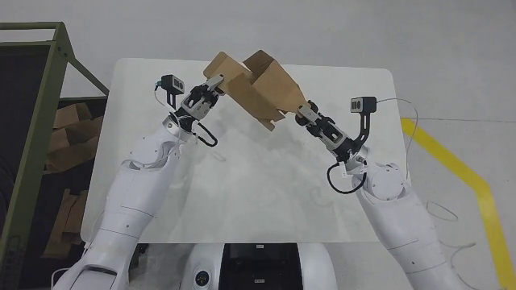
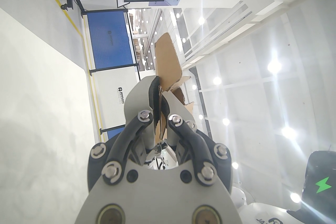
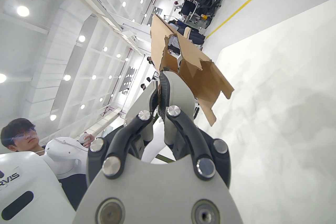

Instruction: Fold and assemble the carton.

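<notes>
**Top view.** A brown carton [image 1: 256,89], partly opened with its flaps loose, is held over the far half of the white table [image 1: 242,201], spanning the gap between the two arms. The left gripper [image 1: 214,87] grasps the carton's left end. The right gripper [image 1: 297,113] grasps its near right corner.

**Left wrist view.** The fingers [image 2: 154,93] are pressed together on a thin cardboard flap, whose rounded end stands up beyond the tips.

**Right wrist view.** The fingers here pinch a ragged edge of a carton wall. A larger panel and a notched flap spread out beyond them, raised off the tabletop.

**Surroundings.** To the left of the table stands a green-framed rack [image 1: 44,80], with flat cardboard pieces [image 1: 72,129] stacked inside
</notes>
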